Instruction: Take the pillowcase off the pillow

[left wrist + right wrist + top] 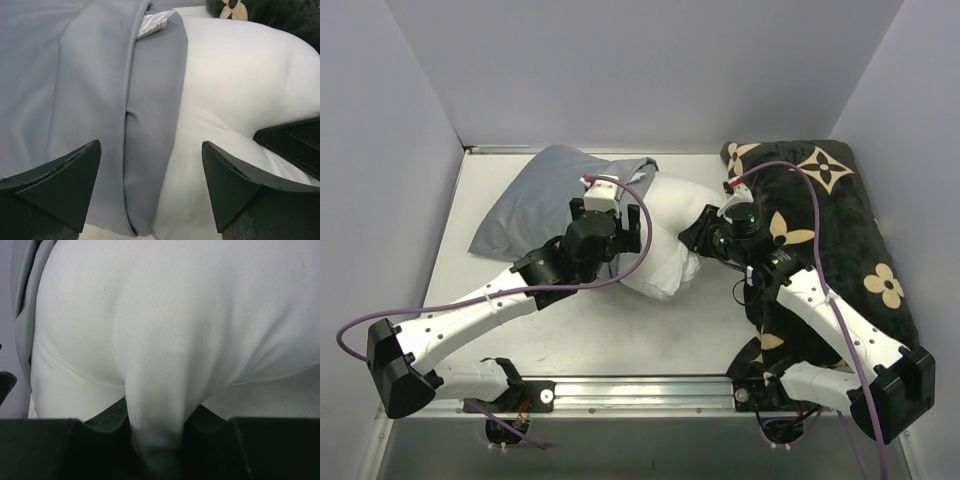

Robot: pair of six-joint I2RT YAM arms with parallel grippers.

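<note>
1. Right gripper (155, 437) clamps, seemingly firmly, the plump white rectangular pillow (175, 315).
2. Left gripper (150, 187), jaws apart, hovers over the hem of the limp grey fabric pillowcase (75, 90).
3. Best: pinch hem, pull toward 10 o'clock.

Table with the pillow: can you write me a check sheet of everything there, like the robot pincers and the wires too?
Surface: pale table, bare between the two arms.
Job's things: grey pillowcase covers the left part of the white pillow; the pillow's right end is uncovered.
Clutter: black cushion with tan flowers at the right, partly under the right arm.
Grippers: left pincer open, straddling the pillowcase's edge; right pincer shut on a fold of the pillow.
Cables: purple cables loop off both arms, one across the pillow.
Surroundings: plain walls on three sides; metal rail at the near edge.
</note>
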